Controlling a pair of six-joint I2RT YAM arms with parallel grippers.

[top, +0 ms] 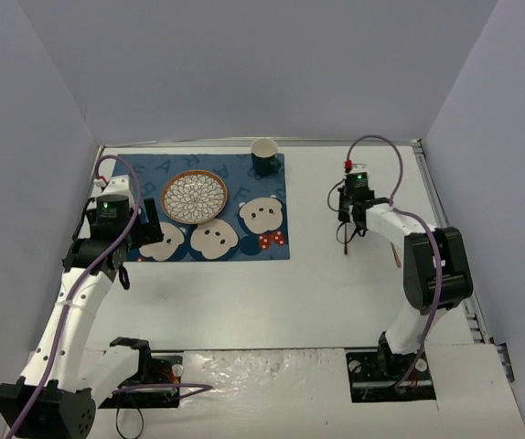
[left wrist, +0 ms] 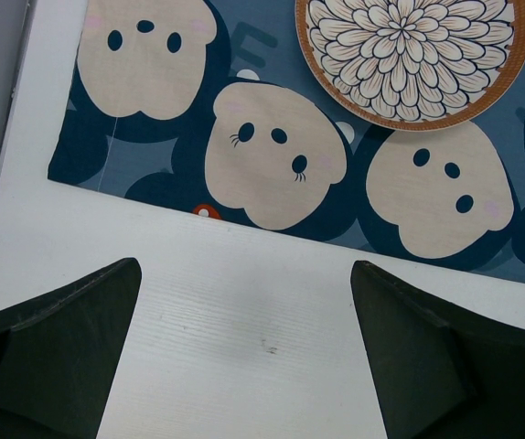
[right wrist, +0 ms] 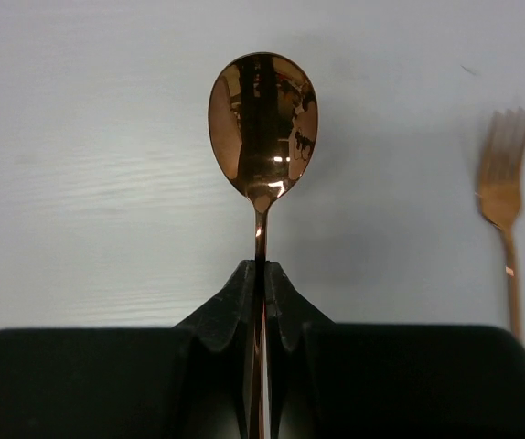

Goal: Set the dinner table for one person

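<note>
My right gripper [right wrist: 262,265] is shut on the thin handle of a copper spoon [right wrist: 262,123], whose bowl points away from the fingers above the white dinner table [top: 244,302]. In the top view this gripper [top: 347,225] hangs right of the blue bear placemat [top: 276,215], with the spoon [top: 345,245] below it. A copper fork [right wrist: 505,183] lies on the table just right of the spoon. My left gripper [left wrist: 246,265] is wide open with nothing between its fingers. It sits over bare table by the placemat's near-left corner [left wrist: 80,169].
A flower-patterned plate [top: 194,197] rests on the placemat, and a dark cup [top: 264,156] stands at its far edge. The fork [top: 396,258] lies beside the right forearm. Grey walls close in the table on three sides.
</note>
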